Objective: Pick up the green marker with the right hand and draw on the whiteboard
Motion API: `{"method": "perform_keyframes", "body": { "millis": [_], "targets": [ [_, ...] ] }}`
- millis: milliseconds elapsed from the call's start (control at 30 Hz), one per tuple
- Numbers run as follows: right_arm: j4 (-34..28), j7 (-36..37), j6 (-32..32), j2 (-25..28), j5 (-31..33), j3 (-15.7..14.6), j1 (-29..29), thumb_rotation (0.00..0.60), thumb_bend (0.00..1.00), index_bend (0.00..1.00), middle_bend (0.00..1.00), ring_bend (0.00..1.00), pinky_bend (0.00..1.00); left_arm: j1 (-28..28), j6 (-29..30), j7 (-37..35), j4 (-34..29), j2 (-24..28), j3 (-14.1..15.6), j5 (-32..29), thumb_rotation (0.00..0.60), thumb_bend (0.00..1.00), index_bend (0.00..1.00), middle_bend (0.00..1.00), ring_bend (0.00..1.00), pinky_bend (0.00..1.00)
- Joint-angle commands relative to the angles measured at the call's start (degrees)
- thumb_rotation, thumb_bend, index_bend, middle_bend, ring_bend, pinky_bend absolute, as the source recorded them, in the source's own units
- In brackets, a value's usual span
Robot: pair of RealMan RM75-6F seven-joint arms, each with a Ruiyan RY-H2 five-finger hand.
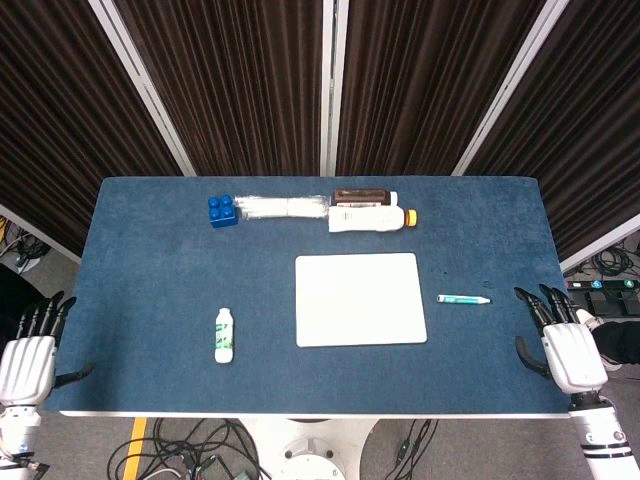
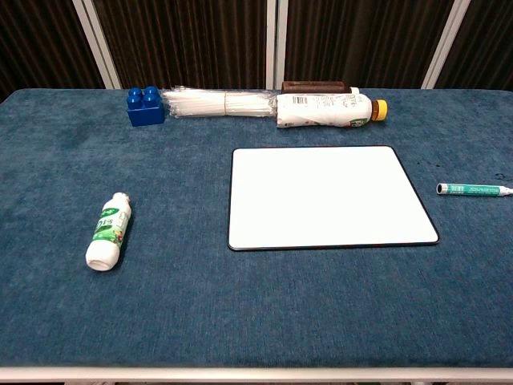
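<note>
The table [image 1: 150, 300], covered in blue cloth, carries all items in both views. The whiteboard [image 1: 359, 299] lies flat near the middle of the table, slightly toward the robot's right, its surface blank. The green marker [image 1: 464, 299] lies on its side on the cloth to the right of the whiteboard, near it but not touching, roughly level with the board's middle and lying crosswise; no hand is in contact with it. The right hand [image 1: 565, 345] sits at the table's near right corner, fingers extended and apart, pointing toward the far edge, holding nothing; it is near the marker but clearly separated from it. The left hand [image 1: 30, 355] sits beyond the near left corner of the table, fingers likewise extended and apart, holding nothing. Neither hand appears in the chest view. To the left of the whiteboard, well apart from it, a small white bottle with a green label [image 1: 224, 335] lies on its side. Along the far edge, from left to right: a blue building block [image 1: 222, 210], a bundle in clear wrapping [image 1: 285, 207] just beside it, and a larger white bottle with a yellow cap [image 1: 370, 218] lying on its side, with a dark brown object [image 1: 360, 195] directly behind it.
</note>
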Motion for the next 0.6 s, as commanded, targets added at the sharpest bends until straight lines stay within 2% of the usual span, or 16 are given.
{"method": "perform_keyframes", "body": {
  "millis": [33,267,400,467,533,600],
  "targets": [
    [-0.10,-0.12,-0.02,0.04,-0.05,-0.04,0.01,0.600,0.38,0.10,0.18,0.00,0.00,-0.01,-0.12,-0.04,0.02,-0.04,0.05,-0.04,0.600,0.00,0.09,0.00,0.00,0.00],
    [-0.19,-1.32,-1.60,0.13,0.79,0.43,0.95,0.600,0.37,0.10,0.18,0.00,0.00,0.14,0.09,0.00,0.05,-0.12,0.17,0.14,0.600,0.00,0.09,0.00,0.00,0.00],
    [0.76,-3.16,-6.96,-0.87,4.22,2.67,4.50,0.600,0.32,0.10,0.19,0.00,0.00,0.04,0.12,0.00,0.00,-0.13,0.05,0.25,0.600,0.00,0.09,0.00,0.00,0.00],
    [2.14,-4.82,-10.63,-1.92,6.70,3.93,6.80,0.600,0.31,0.14,0.23,0.02,0.00,-0.02,0.16,0.16,-0.14,-0.14,0.07,0.44,0.600,0.00,0.09,0.00,0.00,0.00],
    [4.35,-7.00,-15.21,-3.76,9.81,5.08,9.54,0.600,0.31,0.24,0.27,0.04,0.00,0.09,0.09,0.07,-0.15,-0.20,0.17,0.30,0.600,0.00,0.09,0.00,0.00,0.00],
    [7.19,-9.15,-19.54,-6.08,12.64,5.79,12.11,0.600,0.31,0.27,0.29,0.05,0.00,0.20,0.00,0.30,-0.36,-0.12,0.17,-0.08,0.600,0.00,0.09,0.00,0.00,0.00]
  ]
}}
